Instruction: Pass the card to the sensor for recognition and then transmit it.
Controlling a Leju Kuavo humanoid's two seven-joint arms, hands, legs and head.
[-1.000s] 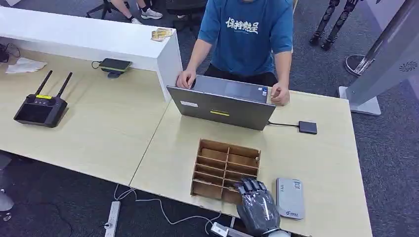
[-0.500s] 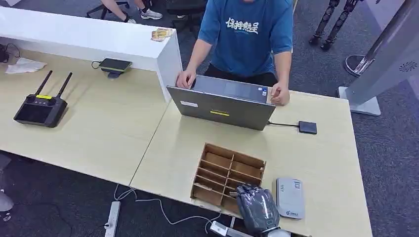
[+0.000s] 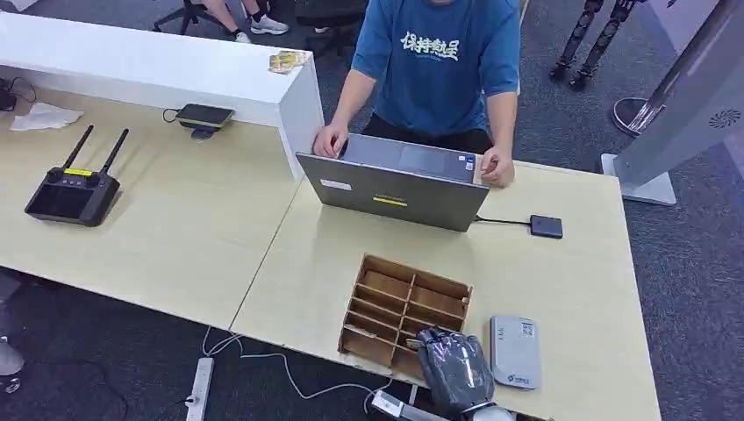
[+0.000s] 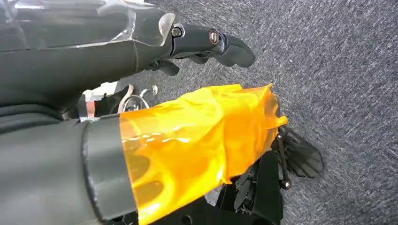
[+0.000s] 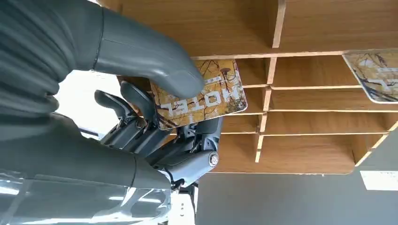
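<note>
From the head view, the picking step is judged in hand: the right hand [image 3: 454, 368] is set at the near edge of the wooden rack [image 3: 405, 313] on the surface [image 3: 561, 281], the grey sensor [image 3: 514, 352] just beside it. Lifting clear toward the sensor is called for next.

In the left wrist view, the left hand [image 4: 206, 44] is seen hanging over carpet, nothing held, fingers loosely curled.

In the right wrist view, the card [image 5: 202, 96] is pinched under the thumb at a rack slot; a second card [image 5: 375, 75] lies in another compartment.
</note>
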